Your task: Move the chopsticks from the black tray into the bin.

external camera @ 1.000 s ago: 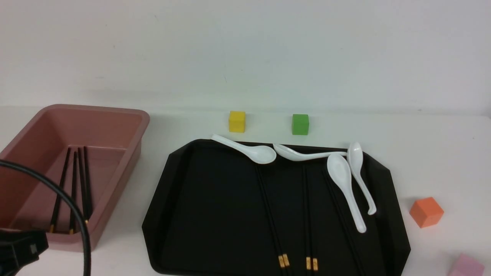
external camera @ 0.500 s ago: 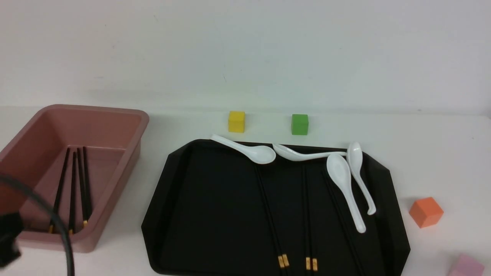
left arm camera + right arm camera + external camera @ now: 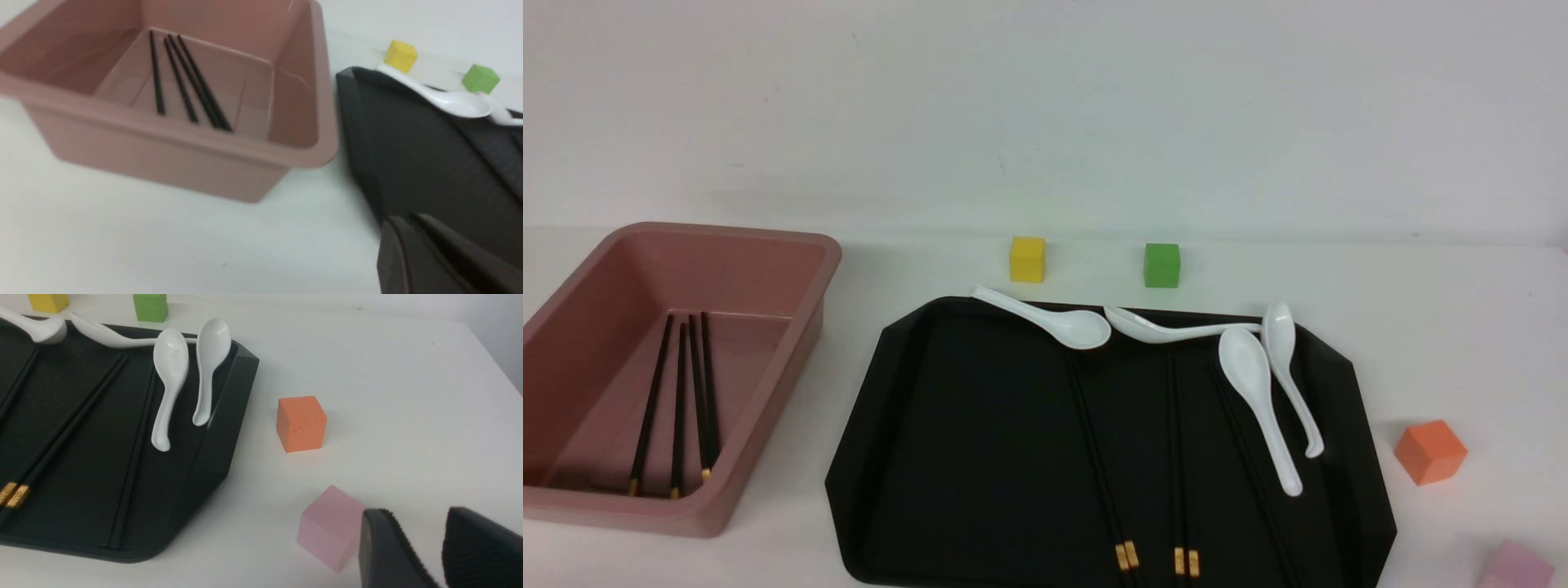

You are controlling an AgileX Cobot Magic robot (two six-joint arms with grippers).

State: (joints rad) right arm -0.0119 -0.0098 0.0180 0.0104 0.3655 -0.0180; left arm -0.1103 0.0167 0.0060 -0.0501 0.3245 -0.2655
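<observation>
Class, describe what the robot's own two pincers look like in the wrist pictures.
The left pincer shows dark grey, narrow, tapering fingers with blunt rounded tips. The right pincer shows broader fingers, one grey and ridged, the other near-black.

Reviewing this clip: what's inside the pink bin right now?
Four chopsticks lie on the floor of the bin, three with gold bands visible in the front view. The near wall hides the floor strip right behind it.
</observation>
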